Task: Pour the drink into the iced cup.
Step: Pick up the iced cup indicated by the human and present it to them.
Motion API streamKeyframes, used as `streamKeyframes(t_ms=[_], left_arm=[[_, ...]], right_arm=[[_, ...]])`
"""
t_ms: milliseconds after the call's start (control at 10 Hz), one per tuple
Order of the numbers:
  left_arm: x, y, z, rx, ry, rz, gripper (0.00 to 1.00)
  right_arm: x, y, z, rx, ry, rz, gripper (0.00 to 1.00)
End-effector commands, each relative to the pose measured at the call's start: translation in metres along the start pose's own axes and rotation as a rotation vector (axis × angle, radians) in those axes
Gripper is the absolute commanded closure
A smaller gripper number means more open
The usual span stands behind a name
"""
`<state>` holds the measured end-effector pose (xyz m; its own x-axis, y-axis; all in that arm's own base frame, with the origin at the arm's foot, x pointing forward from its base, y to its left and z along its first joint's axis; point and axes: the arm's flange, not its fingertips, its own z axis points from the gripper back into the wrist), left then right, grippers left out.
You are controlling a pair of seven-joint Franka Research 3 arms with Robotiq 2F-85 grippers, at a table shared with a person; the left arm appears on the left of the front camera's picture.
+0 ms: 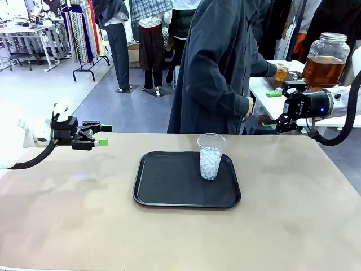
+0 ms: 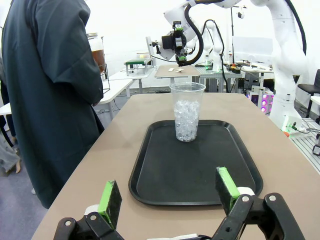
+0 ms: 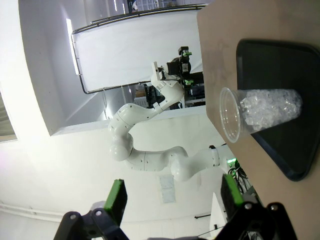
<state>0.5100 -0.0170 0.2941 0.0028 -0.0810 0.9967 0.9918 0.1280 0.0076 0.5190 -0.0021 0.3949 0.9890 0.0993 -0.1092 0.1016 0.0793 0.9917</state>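
Our left gripper (image 2: 169, 197) and right gripper (image 3: 174, 196) hang open and empty; pouring has not begun. The cup (image 1: 211, 157) stands ahead of the left fingers (image 2: 111, 201). The drink (image 1: 322, 70) sits in its jar (image 1: 326, 48), well beyond the right fingers (image 3: 116, 199). Next, we judge, it must reach the cup.

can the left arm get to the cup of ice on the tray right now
Probably yes. The left gripper is open and points at the cup of ice, which stands on the black tray, with just bare tray and table between them.

Iced cup (image 1: 211, 156) upright on tray (image 1: 163, 183); amber drink (image 1: 322, 72) in jar (image 1: 333, 46), probably lidded.
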Motion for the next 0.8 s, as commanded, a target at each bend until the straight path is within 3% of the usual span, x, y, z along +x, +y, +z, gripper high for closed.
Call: streamKeyframes(t_ms=[0,700], left_arm=[[0.0019,0.0,-0.0008,-0.001,-0.006,0.004,0.0],[0.0019,0.0,-0.0008,-0.001,-0.006,0.004,0.0]], right_arm=[[-0.0012,0.0009,0.0001,0.001,-0.003,0.006,0.0],[-0.0012,0.0009,0.0001,0.001,-0.003,0.006,0.0]])
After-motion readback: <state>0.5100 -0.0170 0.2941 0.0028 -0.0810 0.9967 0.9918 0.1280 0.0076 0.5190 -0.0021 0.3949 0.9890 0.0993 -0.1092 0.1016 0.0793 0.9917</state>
